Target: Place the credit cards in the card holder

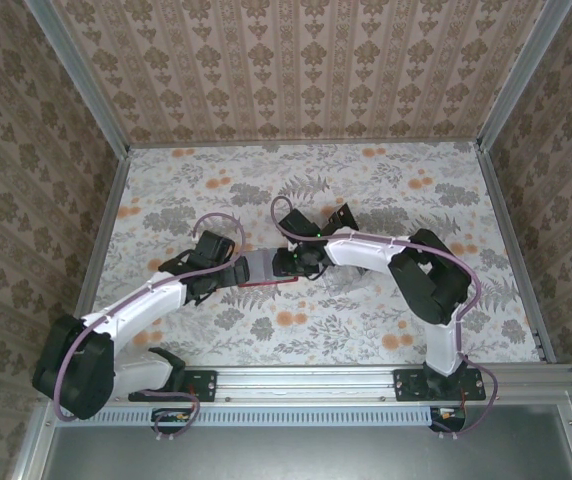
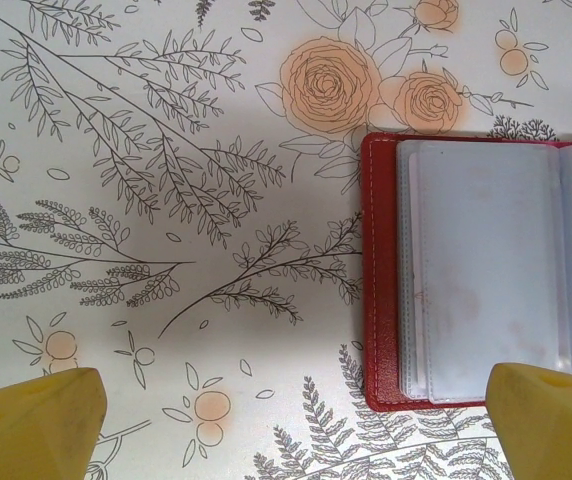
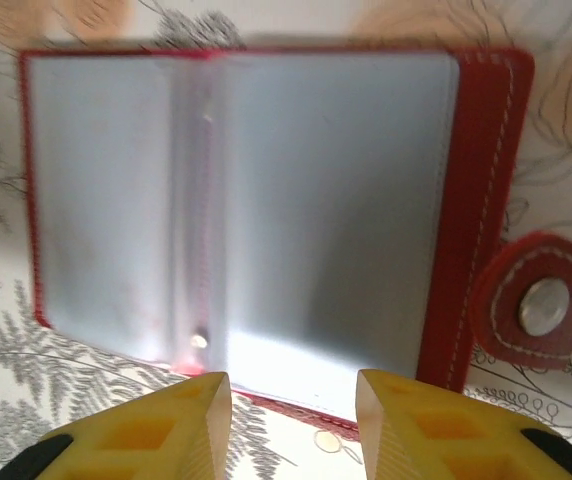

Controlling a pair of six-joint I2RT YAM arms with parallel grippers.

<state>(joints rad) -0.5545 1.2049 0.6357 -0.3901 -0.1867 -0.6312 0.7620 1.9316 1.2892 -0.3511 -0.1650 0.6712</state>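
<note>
Card holder point(image 3: 266, 210), opened flat on the floral table point(image 2: 116, 200). Its red, stitched, leather-like cover frames thin, cloudy plastic sleeves; a round metal snap point(image 3: 544, 306) sits on its tab. Your left gripper point(image 2: 296, 390) is spread wide across the cover's edge; your right gripper point(image 3: 291, 385) hovers half-parted, pinching nothing, over the near edge. Pin the cover with one before you open a sleeve mouth; sleeves likely flex.

Robot lab test booth: wallpapered panel walls point(image 1: 296, 60), aluminium frame posts point(image 1: 78, 80), floral table cover point(image 1: 366, 180), arms point(image 1: 366, 252) bolted on metal rail point(image 1: 306, 382).
</note>
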